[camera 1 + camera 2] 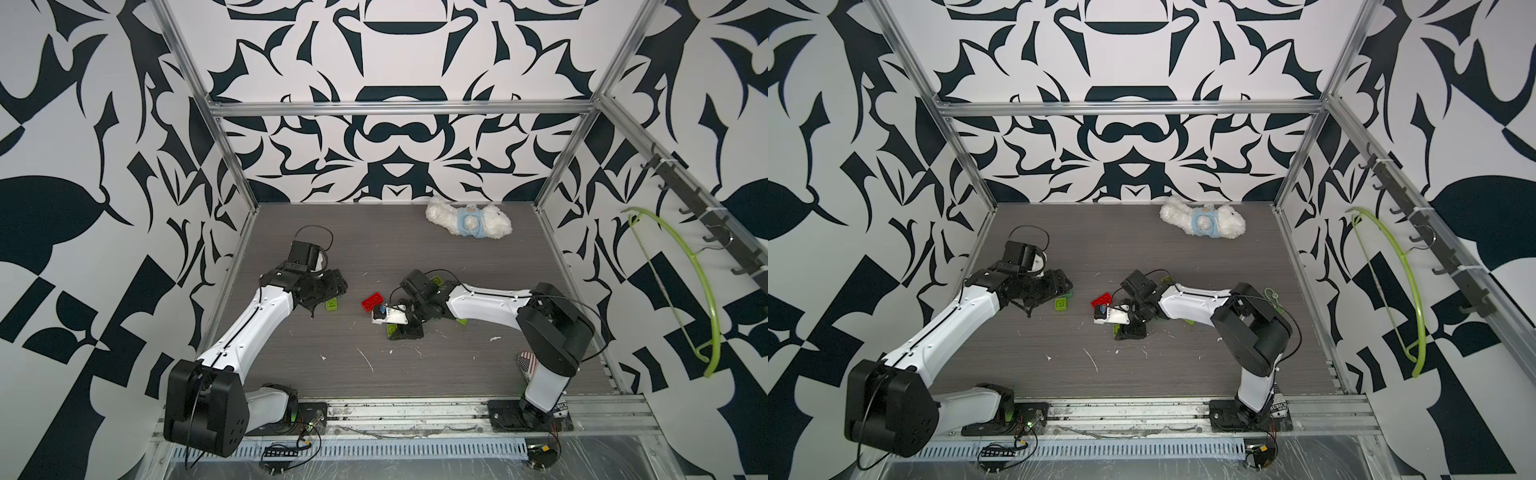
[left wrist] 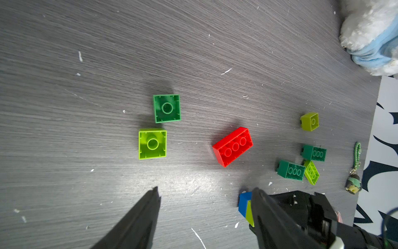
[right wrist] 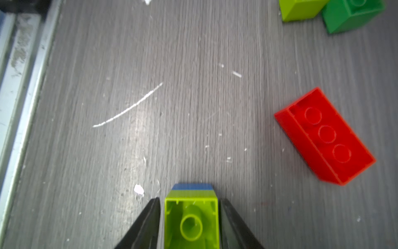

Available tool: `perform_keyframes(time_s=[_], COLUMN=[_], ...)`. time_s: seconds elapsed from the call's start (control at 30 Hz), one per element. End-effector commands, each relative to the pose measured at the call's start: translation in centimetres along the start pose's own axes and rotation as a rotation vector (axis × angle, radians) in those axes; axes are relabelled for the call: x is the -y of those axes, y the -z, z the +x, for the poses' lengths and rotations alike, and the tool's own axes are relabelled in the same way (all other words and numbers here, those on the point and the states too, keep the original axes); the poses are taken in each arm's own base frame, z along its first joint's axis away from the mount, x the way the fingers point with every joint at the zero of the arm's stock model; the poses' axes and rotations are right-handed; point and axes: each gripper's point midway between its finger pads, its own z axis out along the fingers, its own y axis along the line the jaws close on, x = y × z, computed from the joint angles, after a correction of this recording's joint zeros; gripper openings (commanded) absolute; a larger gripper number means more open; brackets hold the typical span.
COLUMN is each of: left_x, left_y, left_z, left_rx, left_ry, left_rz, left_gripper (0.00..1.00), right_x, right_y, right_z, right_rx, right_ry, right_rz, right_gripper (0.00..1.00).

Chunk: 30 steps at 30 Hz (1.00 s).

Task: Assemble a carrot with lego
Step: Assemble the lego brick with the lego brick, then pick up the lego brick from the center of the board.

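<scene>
Carrot (image 3: 191, 217), part-built: a lime square plastic brick joined to a blue one, low at mid-worktop, near the red oblong plastic brick (image 3: 325, 135) but apart from it.

Right gripper (image 3: 189, 198): fingers flank the lime brick, with a thin gap at each side, so they are not pinching it.

Left gripper (image 2: 206, 190): fingers spread, nothing between them. Beyond them lie a loose lime square brick (image 2: 152, 143) and a dark green square brick (image 2: 167, 108), both hollow side up. More green bricks (image 2: 290, 170) are clustered towards the right wall.

Worktop (image 1: 415, 374): dark grey wood-grain surface with white scuffs and flecks throughout.

Room: black-and-white patterned walls on an aluminium frame. The right wall carries a dark hook rail (image 1: 712, 218) with a lime green hanger (image 1: 706, 282). A white plush toy (image 1: 467, 222) lies at the back.

Markings: the label (image 1: 1278, 405) at the right arm's base reads "SUBSC", and the rest is illegible. A stars-and-stripes sticker (image 1: 527, 360) is nearby.
</scene>
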Motion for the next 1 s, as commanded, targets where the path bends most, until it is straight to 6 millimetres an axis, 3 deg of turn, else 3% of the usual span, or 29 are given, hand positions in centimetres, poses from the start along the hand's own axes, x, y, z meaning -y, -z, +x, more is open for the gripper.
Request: perform_keyframes(time_s=[0.0,0.07,0.17,0.27,0.33,0.47,0.67,0.97], left_x=[0.5,0.7,1.4,2.2,2.6,2.9,3.4,3.3], left_y=[0.9,1.0,1.3,1.8,2.0,2.2,2.6,2.6], left_z=[-0.6,-0.8,-1.0,-1.2,-1.4,-1.8,-2.0,-1.6], left_rx=[0.026,0.029,0.03,0.041,0.053,0.072,0.084,0.079], left_ry=[-0.002,-0.005,-0.018,-0.039,-0.051,-0.078,-0.095,-0.093], left_rz=[0.019,0.027,0.053,0.091,0.107,0.119,0.141,0.142], left_gripper=[0.74,0.74,0.75,0.74,0.75,0.74,0.74,0.74], right_x=[0.5,0.5,1.1,2.4,3.6,4.8,4.9,5.9], right_y=[2.7,4.4,7.9,10.7,11.3,11.0,9.8,8.1], right_z=[-3.3,-4.5,-4.5,-2.5,-0.4,3.7,6.9,8.0], right_rx=[0.084,0.142,0.234,0.233,0.133,-0.102,-0.207,-0.23], right_ry=[-0.019,-0.048,-0.155,-0.241,-0.259,-0.235,-0.212,-0.183], right_rz=[0.051,0.074,0.106,0.191,0.271,0.339,0.262,0.241], right_gripper=[0.66,0.71,0.74,0.75,0.74,0.73,0.72,0.71])
